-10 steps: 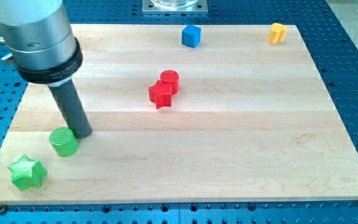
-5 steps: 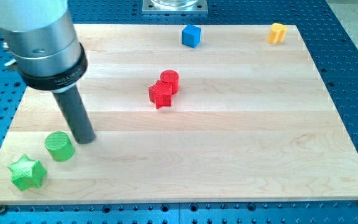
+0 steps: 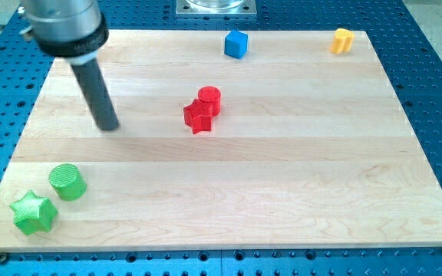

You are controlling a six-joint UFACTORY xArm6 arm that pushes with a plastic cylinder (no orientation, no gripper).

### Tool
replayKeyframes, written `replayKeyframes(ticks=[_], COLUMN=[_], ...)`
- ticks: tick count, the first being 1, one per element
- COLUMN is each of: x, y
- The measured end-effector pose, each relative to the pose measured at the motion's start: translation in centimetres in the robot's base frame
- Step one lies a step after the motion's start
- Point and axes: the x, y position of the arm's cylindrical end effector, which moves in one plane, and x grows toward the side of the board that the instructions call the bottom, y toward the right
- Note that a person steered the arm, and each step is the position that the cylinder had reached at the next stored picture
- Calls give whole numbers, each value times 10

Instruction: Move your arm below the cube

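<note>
A: Entry, current frame. Start with the biggest item?

B: The table (image 3: 298,192), a pale wooden board, fills most of the view and carries all but one block. Next in size is the arm's rod, coming down from the view's top left. My tip (image 3: 109,125) rests on the wood in the left half.

A: State of the end effector?

B: There is none to report: the arm ends in a plain rod, so nothing can open, close or grasp. It only pushes, and right now my tip touches no block.

A: Where is the task's block?

B: The blue cube (image 3: 235,44) sits near the top edge, a little right of centre. My tip is well apart from it, lower and far to the view's left. My judgement: the tip has to travel right and stop on the bare wood just under the cube.

A: Anything in the way?

B: The red star (image 3: 199,116) and the red cylinder (image 3: 209,100) touch each other near the middle, lying roughly between my tip and that spot. A path passing above them looks safest; a straight line risks nudging them.

A: The rest?

B: The green star (image 3: 33,212) and green cylinder (image 3: 67,182) sit near the bottom left corner, close together. A small yellow block (image 3: 343,40) sits at the top right, shape unclear. None matter here.
</note>
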Motion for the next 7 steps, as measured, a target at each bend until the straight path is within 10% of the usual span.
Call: replayKeyframes(ticks=[7], x=[-86], y=[88])
